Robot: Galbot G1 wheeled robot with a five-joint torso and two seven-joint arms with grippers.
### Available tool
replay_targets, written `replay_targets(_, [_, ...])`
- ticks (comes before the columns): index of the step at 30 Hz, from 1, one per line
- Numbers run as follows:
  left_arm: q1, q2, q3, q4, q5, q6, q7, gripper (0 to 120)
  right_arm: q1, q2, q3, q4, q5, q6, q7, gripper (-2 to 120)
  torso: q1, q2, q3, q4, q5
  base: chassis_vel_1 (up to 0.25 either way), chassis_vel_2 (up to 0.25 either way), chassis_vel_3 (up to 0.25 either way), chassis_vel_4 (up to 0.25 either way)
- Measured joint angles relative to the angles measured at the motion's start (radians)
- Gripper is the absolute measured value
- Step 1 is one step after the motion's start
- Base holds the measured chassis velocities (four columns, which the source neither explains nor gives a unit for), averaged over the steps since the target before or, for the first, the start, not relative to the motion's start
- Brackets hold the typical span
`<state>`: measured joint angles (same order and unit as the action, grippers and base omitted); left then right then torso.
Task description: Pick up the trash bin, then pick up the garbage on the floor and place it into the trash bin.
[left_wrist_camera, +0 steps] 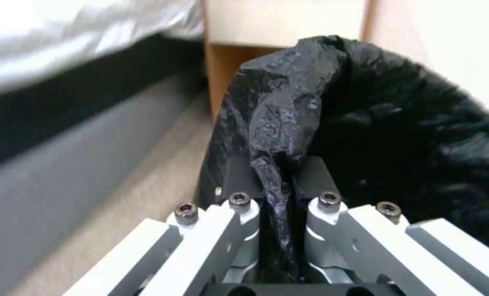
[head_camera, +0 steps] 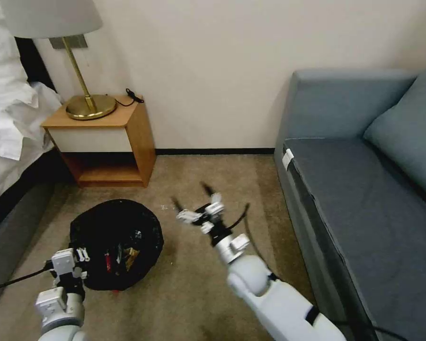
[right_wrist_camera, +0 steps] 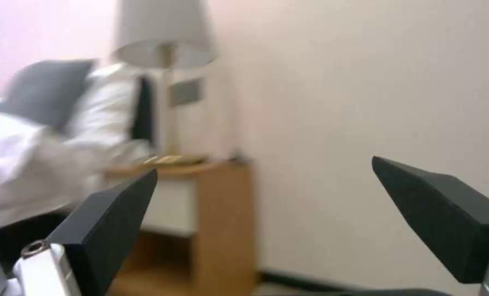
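Since couch [head_camera: 364, 189] fills right side and bed [head_camera: 4, 142] left, working floor is narrow carpet strip between. Nightstand [head_camera: 104, 142] with lamp [head_camera: 80, 61] against wall beyond. Trash bin [head_camera: 116, 244] on floor lower left, litter inside; left end effector [head_camera: 75, 265] clamped on its black bag rim [left_wrist_camera: 277, 164], likely for carrying. Right end effector [head_camera: 194, 201] apart, empty, above bare carpet.

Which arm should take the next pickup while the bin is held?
Right. The right pincer is open, holds nothing and hangs over bare carpet beside the trash bin. The left pincer is shut on the bin's black bag at the rim, so it is taken.
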<state>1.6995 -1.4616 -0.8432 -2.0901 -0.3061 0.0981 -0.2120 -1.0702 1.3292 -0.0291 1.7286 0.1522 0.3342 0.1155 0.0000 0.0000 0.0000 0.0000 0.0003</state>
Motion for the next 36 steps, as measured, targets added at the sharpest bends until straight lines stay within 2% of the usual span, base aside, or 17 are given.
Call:
replay_targets(1, [0.000,0.000,0.000,0.000,0.000,0.000,0.000,7,0.000,0.000,0.000,0.000,0.000,0.000,0.000,100,0.000,0.000,0.000,0.0000,0.0000,0.000,0.000,0.000,0.000])
replay_targets(4, [-0.022,0.008,-0.004,-0.028,-0.292,0.100,-0.125,7,-0.147,0.048,0.193,0.152,-0.100,-0.044,-0.012,100,0.000,0.000,0.000,-0.0001,-0.0002,0.000,0.000,0.000,0.000])
replay_targets(5, [-0.022,0.008,-0.004,-0.028,-0.292,0.100,-0.125,7,-0.147,0.048,0.193,0.152,-0.100,-0.044,-0.012,100,0.000,0.000,0.000,-0.0001,-0.0002,0.000,0.000,0.000,0.000])
replay_targets(7, [-0.034,0.009,-0.010,-0.035,-0.412,0.134,-0.167,7,-0.201,0.066,0.252,0.193,-0.144,-0.056,-0.011,100,0.000,0.000,0.000,0.0000,-0.0001,0.000,0.000,0.000,0.000])
replay_targets(8, [-0.043,0.009,-0.013,-0.037,-0.507,0.157,-0.200,7,-0.245,0.079,0.295,0.219,-0.178,-0.057,-0.011,100,0.000,0.000,0.000,-0.0002,0.0001,0.000,0.000,0.000,0.000])
replay_targets(10, [-0.057,0.008,-0.015,-0.035,-0.603,0.173,-0.250,7,-0.299,0.093,0.353,0.252,-0.205,-0.053,-0.010,100,0.000,0.000,0.000,-0.0002,-0.0004,0.000,0.000,0.000,0.000])
replay_targets(13, [-0.065,0.006,-0.016,-0.024,-0.655,0.178,-0.275,7,-0.339,0.101,0.395,0.272,-0.206,-0.044,-0.010,100,0.000,0.000,0.000,-0.0003,-0.0001,0.000,0.000,0.000,0.000])
replay_targets(18, [-0.066,0.002,-0.011,-0.001,-0.665,0.177,-0.280,7,-0.375,0.103,0.429,0.280,-0.191,-0.021,-0.010,100,0.000,0.000,0.000,-0.0001,-0.0002,0.000,0.000,0.000,0.000])
replay_targets(25, [-0.063,-0.002,-0.003,0.043,-0.650,0.139,-0.285,7,-0.385,0.129,0.425,0.268,-0.178,-0.003,-0.008,100,0.000,0.000,0.000,0.0003,0.0002,0.000,0.000,0.000,0.000])
replay_targets(28, [-0.052,-0.003,-0.001,0.043,-0.644,0.139,-0.304,12,-0.387,0.134,0.420,0.263,-0.178,0.000,-0.008,100,0.000,0.000,0.000,0.0001,-0.0001,0.000,0.000,0.000,0.000])
replay_targets(29, [-0.043,-0.002,0.001,0.037,-0.633,0.140,-0.319,19,-0.387,0.136,0.417,0.257,-0.179,0.004,-0.008,100,0.000,0.000,0.000,0.0000,-0.0014,0.000,0.000,0.000,0.000])
replay_targets(31, [-0.023,0.000,0.001,0.010,-0.602,0.140,-0.340,28,-0.386,0.137,0.414,0.250,-0.180,0.008,-0.009,100,0.000,0.000,0.000,-0.0001,-0.0003,0.000,0.000,0.000,0.000])
replay_targets(32, [-0.023,0.000,0.001,0.010,-0.602,0.140,-0.340,28,-0.386,0.137,0.414,0.250,-0.180,0.008,-0.009,100,0.000,0.000,0.000,-0.0001,-0.0003,0.000,0.000,0.000,0.000])
replay_targets(35, [0.003,0.000,0.002,-0.052,-0.541,0.140,-0.353,43,-0.385,0.136,0.408,0.248,-0.181,0.006,0.009,100,0.000,0.000,0.000,0.0000,-0.0001,0.000,0.000,0.000,0.000])
replay_targets(36, [0.003,0.000,0.002,-0.052,-0.541,0.140,-0.353,43,-0.385,0.136,0.408,0.248,-0.181,0.006,0.009,100,0.000,0.000,0.000,0.0000,-0.0001,0.000,0.000,0.000,0.000])
